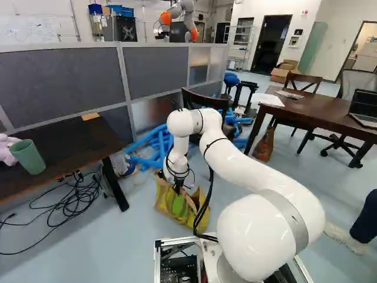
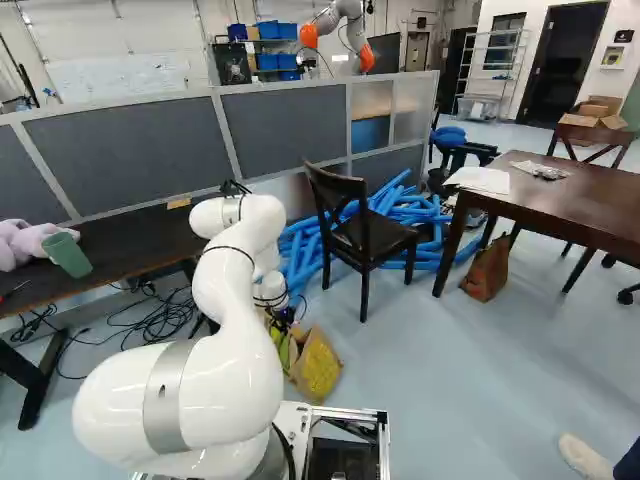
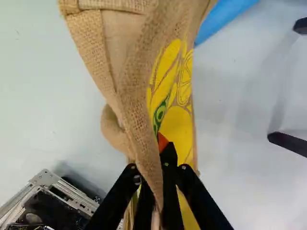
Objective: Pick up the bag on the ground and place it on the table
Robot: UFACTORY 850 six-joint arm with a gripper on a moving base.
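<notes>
Pale floor [image 1: 118, 247]; burlap bag [image 3: 129, 81] partly hides jaws.

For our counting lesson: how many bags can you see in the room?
2. A tan burlap bag with yellow print, close ahead of the base; a brown, leather-like bag by the dark wooden table at the right of both base views. Others may be hidden.

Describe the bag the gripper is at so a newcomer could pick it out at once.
Follow the big white arm down ahead of the base to its black gripper. There you find a tan burlap bag. Its yellow-and-green print sets it apart from the darker brown bag by the dark wooden table.
</notes>
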